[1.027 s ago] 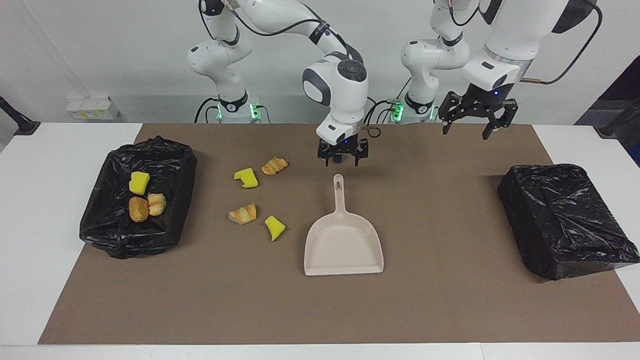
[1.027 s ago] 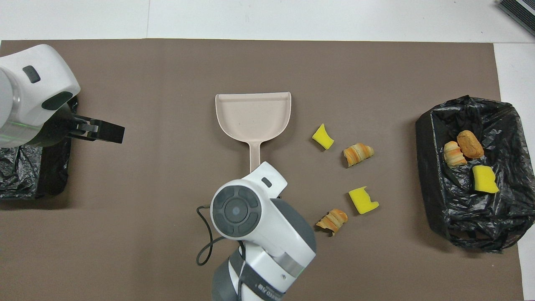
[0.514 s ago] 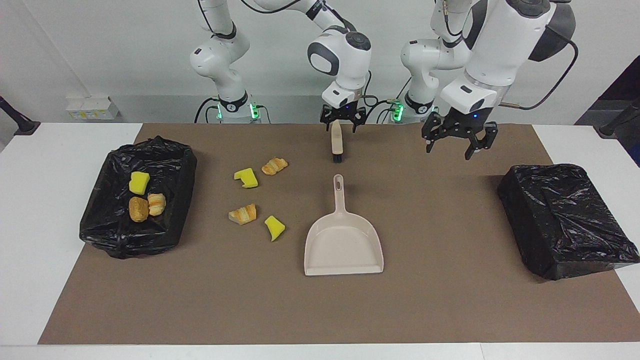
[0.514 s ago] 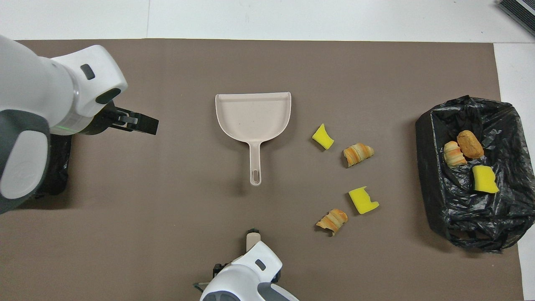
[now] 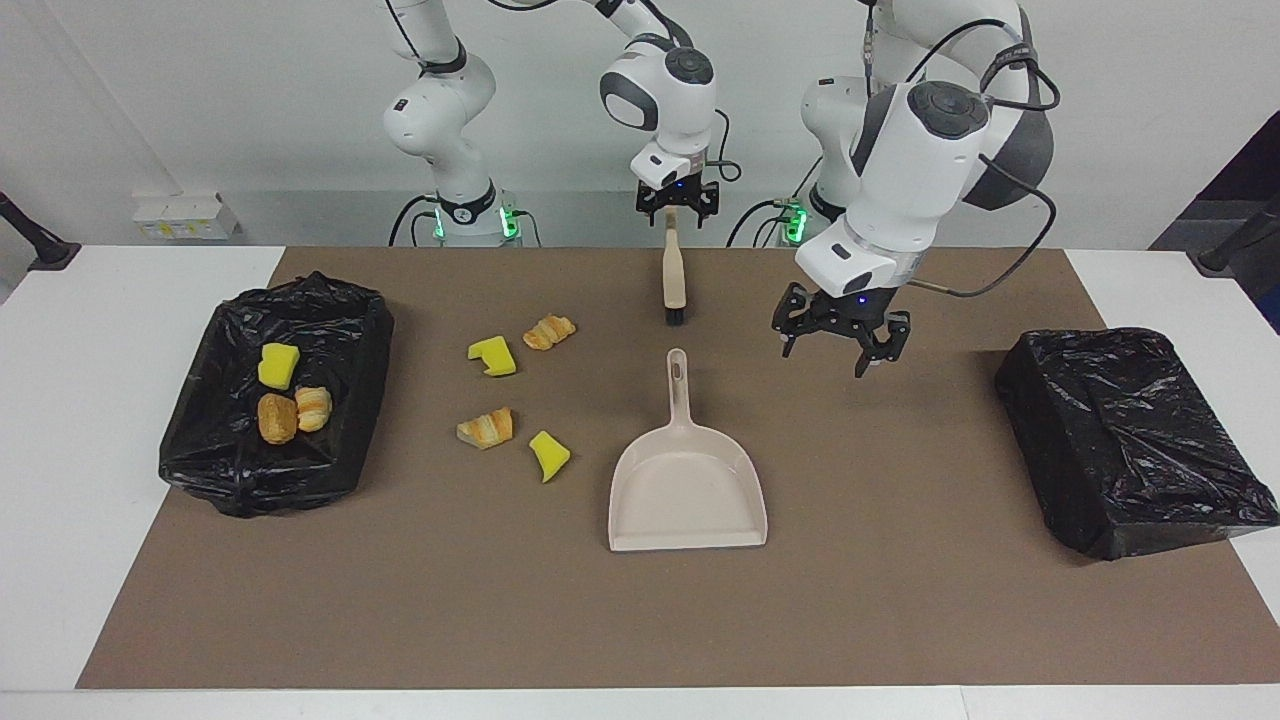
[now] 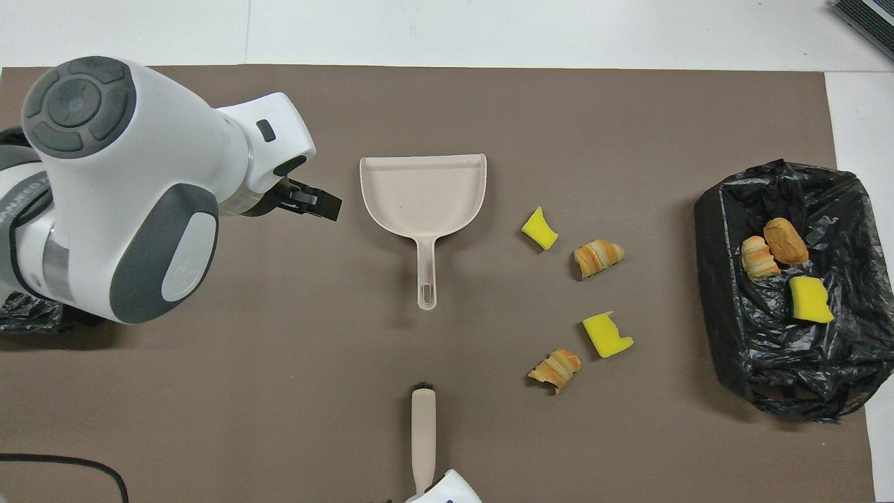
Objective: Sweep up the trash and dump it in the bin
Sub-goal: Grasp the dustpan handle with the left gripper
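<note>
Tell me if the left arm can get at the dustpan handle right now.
Probably yes. The left claw hangs open over bare mat beside the dustpan, and nothing lies between it and the handle. The brush, on the mat by the right claw, is clear of it.

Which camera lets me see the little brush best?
The facing view. There the whole brush lies by the right gripper, handle at the back, dark bristles in front, on the mat near the dustpan's handle. The overhead view shows only its handle from above, cut off at the frame's bottom.

We see the dustpan (image 5: 687, 490) mid-table, four scraps (image 5: 491, 357) beside it, three scraps (image 5: 278, 366) in the bin (image 5: 345, 310).
</note>
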